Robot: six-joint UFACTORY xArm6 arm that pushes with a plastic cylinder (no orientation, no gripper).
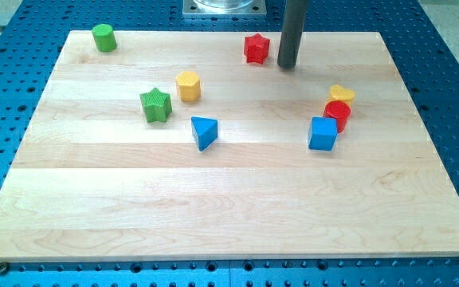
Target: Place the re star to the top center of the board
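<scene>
The red star [256, 48] lies near the top edge of the wooden board [229, 207], a little right of its centre line. My tip [288, 65] stands on the board just to the right of the red star, with a small gap between them. The dark rod rises from there out of the view's top.
A green cylinder [103, 37] sits at the top left. A green star [156, 105], a yellow hexagonal block [188, 85] and a blue triangle [204, 131] lie left of centre. A yellow heart [342, 94], a red cylinder [338, 113] and a blue cube [323, 134] cluster at the right.
</scene>
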